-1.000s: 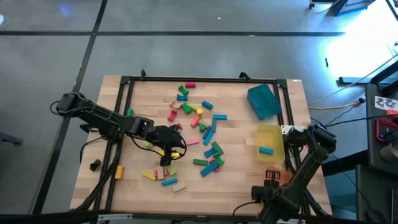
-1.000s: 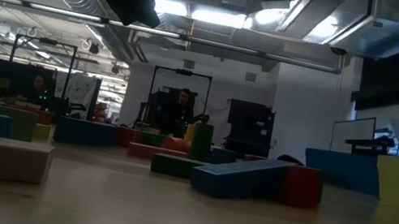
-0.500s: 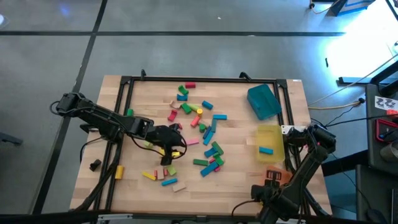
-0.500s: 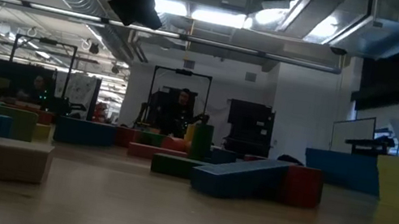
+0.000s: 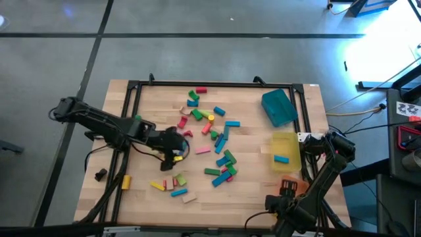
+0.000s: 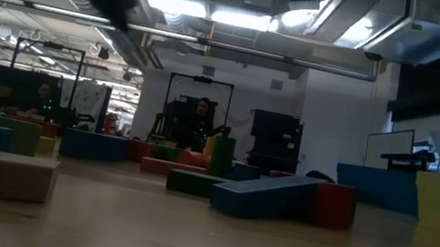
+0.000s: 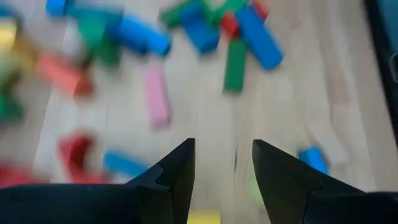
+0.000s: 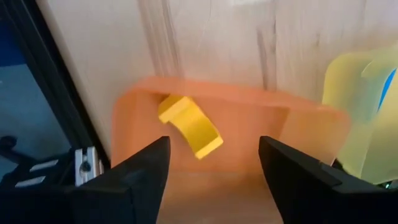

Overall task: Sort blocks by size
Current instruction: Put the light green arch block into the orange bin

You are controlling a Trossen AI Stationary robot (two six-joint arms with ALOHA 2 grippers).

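The counter (image 5: 256,191) carries three trays along its right side: teal tray (image 5: 278,107), yellow tray (image 5: 287,151) and orange tray (image 5: 291,187). The blocks (image 5: 217,141) lie scattered over the middle, with a smaller cluster nearer the front-left.

The left gripper (image 5: 175,146) hangs over the left edge of the scatter, its two fingers parted with nothing between them. Straight ahead of it lies a pink bar (image 7: 156,96), its long axis running roughly along the gripper's line of sight, so the fingers would straddle it across its narrow width. The left arm is by far the nearer to it.

The right gripper (image 8: 211,180) waits spread and empty over the orange tray, where a yellow block (image 8: 189,126) already lies.
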